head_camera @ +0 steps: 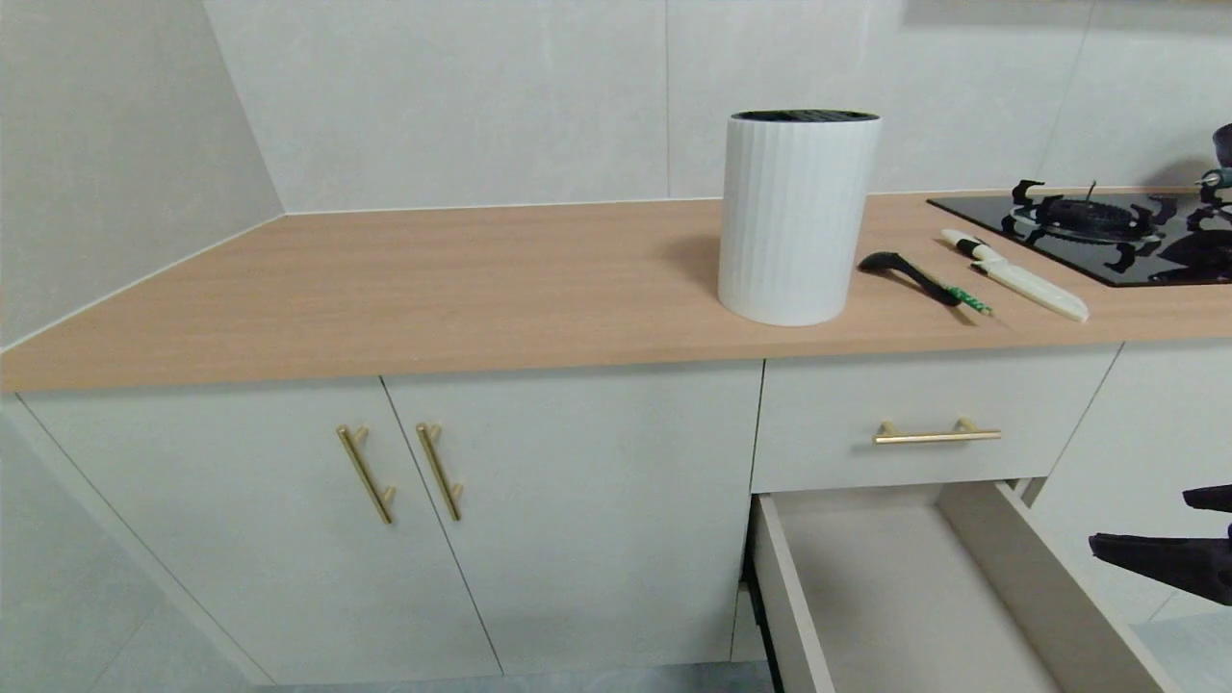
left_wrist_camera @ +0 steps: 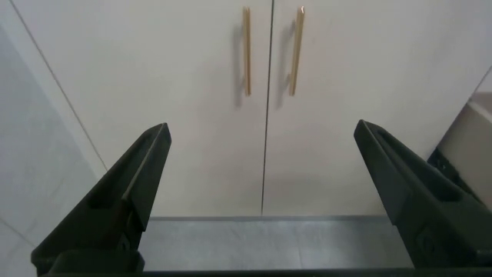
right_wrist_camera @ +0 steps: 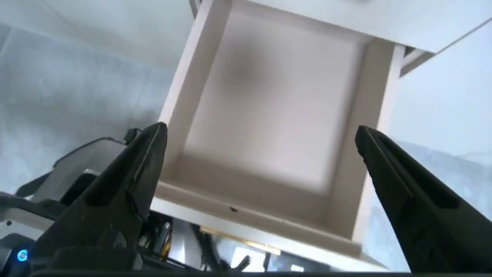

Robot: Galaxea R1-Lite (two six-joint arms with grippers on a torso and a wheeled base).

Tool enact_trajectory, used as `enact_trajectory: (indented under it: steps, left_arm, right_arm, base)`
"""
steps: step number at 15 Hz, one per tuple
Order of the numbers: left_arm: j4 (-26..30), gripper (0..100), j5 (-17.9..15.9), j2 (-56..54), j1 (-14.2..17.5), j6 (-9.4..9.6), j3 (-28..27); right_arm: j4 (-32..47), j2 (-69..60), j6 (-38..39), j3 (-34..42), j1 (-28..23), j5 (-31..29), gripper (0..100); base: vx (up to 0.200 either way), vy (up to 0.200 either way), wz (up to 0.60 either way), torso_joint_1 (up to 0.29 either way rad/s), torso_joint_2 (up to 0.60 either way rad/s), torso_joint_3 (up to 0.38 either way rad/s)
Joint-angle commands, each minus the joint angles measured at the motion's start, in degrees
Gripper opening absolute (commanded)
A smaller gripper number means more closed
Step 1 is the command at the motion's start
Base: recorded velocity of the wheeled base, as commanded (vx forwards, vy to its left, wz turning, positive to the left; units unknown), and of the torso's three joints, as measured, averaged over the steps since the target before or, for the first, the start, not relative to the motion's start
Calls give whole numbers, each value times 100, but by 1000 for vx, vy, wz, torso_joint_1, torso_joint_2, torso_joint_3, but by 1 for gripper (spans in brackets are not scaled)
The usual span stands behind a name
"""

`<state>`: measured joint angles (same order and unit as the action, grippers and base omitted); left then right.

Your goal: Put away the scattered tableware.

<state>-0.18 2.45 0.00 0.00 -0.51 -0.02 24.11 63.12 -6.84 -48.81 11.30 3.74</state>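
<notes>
Nothing has been gathered yet: the black ladle with a green patterned handle (head_camera: 922,280) and the white-bladed knife with a cream handle (head_camera: 1016,275) lie side by side on the light wooden countertop (head_camera: 433,279), right of the white ribbed cylindrical holder (head_camera: 794,217) and near the black gas hob (head_camera: 1088,231). Below them the pale lower drawer (head_camera: 784,587) stands pulled out and bare. The right gripper (right_wrist_camera: 257,146) hangs over it, spread wide and empty; the left gripper (left_wrist_camera: 261,129), equally wide, faces the white cabinet doors (left_wrist_camera: 192,115). Next, likely, an arm must rise to the counter and take a handle. No legible writing anywhere.
</notes>
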Motion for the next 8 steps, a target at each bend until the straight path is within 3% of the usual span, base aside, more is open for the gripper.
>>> enact_trajectory:
  steps: [1, 6, 8]
  left_arm:
    - [1, 100, 1, 0, 0, -2, 2]
    - [1, 100, 1, 0, 0, -2, 2]
    - [1, 100, 1, 0, 0, -2, 2]
  right_arm:
    - [-12, 33, -2, -14, 4, 4, 100]
    - [-504, 438, -19, -32, -5, -5, 100]
    - [-1401, 921, -28, -146, -172, -5, 100]
  base:
    - [0, 0, 0, 139, -456, -330]
    - [0, 0, 0, 149, -464, -322]
    - [0, 0, 0, 173, -471, -317]
